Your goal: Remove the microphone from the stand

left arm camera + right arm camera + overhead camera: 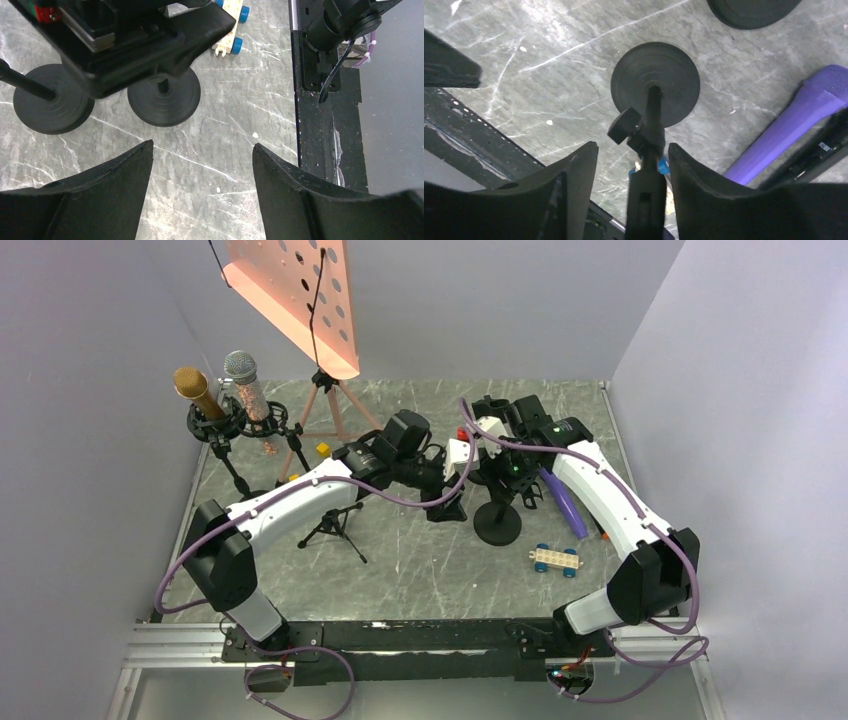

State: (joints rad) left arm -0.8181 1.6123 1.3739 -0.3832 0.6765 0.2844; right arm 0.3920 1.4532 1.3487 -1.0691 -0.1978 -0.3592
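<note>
I see a grey, marble-patterned counter (420,570), scuffed with pale scratches. My landmark is the stand (655,85): a matte black disc base with faint rings, a thin round post and a knobbed clamp partway up.

The right gripper (631,149) hangs above the stand with its dull black, wedge-shaped fingers spread. The stand's upper part rises between them, and a gap shows on one side.

The purple microphone (794,125), a smooth tapered barrel with a textured head, appears to lie on the counter just right of the stand's base, outside those fingers.

The left gripper (202,147) is parted over bare counter just left of the stand.

A second disc base (749,7) sits close beside the stand. A cream toy brick on blue wheels (556,558) lies nearer me than the stand.
</note>
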